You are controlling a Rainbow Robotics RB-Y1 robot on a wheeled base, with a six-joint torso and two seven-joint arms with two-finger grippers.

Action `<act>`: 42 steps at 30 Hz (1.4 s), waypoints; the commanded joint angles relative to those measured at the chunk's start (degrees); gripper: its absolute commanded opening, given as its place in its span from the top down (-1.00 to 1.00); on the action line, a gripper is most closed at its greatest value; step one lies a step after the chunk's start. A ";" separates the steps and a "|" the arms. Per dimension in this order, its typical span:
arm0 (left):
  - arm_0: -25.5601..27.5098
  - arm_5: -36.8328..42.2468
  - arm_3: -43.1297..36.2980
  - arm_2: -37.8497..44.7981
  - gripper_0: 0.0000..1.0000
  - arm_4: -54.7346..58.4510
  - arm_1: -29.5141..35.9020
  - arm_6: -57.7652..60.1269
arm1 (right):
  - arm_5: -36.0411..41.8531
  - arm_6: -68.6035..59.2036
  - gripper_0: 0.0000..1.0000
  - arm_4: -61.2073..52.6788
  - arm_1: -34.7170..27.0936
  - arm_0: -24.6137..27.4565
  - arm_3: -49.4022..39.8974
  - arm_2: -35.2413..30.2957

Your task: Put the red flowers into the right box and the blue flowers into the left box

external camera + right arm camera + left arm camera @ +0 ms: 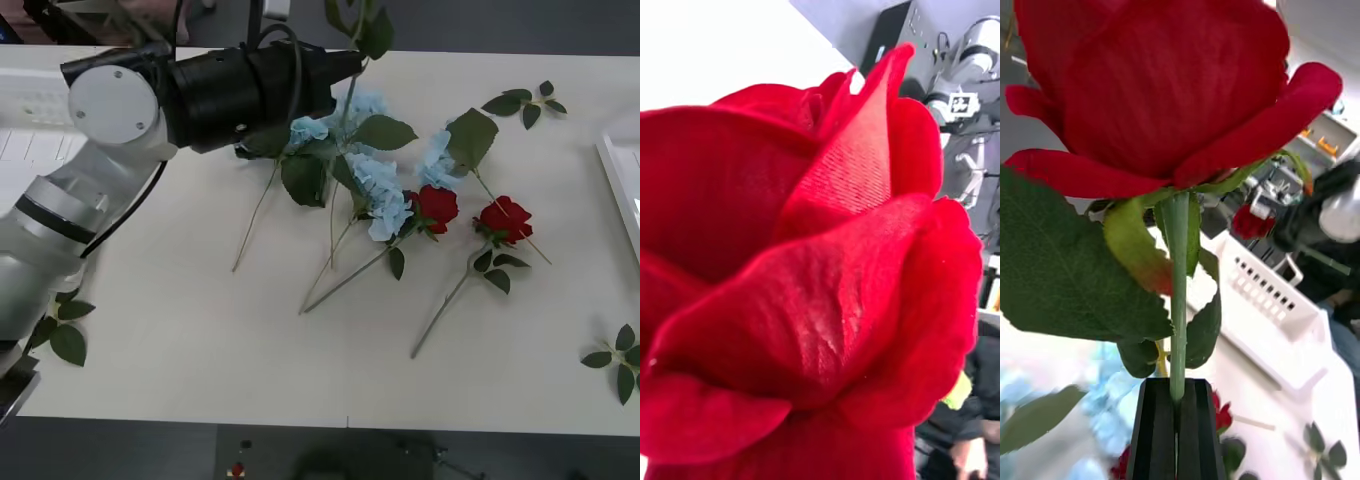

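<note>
Stretched across the desk (200, 360) from the left side, with the left pincer (1178, 388) clamped tight on the green stem of a red rose (1150, 82), bloom lifted clear above the surface. Close against the right wrist camera, another red rose bloom (805, 285). Lying mid-desk: two more red flowers (437, 207), side by side, touching the blue flowers (385, 195) heaped just left of them. At the left edge, the left box (30, 140); at the right edge, the right box (618, 190). Scattered about, loose leaf sprigs (525, 102).
</note>
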 commanded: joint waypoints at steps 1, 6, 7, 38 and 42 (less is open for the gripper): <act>-0.64 -5.84 -1.91 -2.46 1.00 -0.37 -3.65 1.96 | -5.88 -9.62 1.00 1.04 3.85 2.39 4.13 -2.01; -0.64 -7.95 -1.29 -2.63 1.00 -0.37 -8.93 2.23 | -8.60 -17.35 1.00 2.45 4.82 4.59 4.66 -3.41; -0.55 -8.30 -1.20 -2.63 1.00 -0.37 -9.46 2.32 | -8.78 -17.79 1.00 2.45 4.82 4.67 4.66 -3.50; 0.59 -8.92 -1.29 -2.63 1.00 3.58 -12.53 3.37 | 21.37 20.88 -0.80 -65.23 -7.14 20.76 -28.92 -27.85; 0.59 -8.92 -1.29 -2.63 1.00 3.58 -12.53 3.37 | 11.08 20.53 -0.80 -78.23 -9.95 33.59 -47.55 -27.85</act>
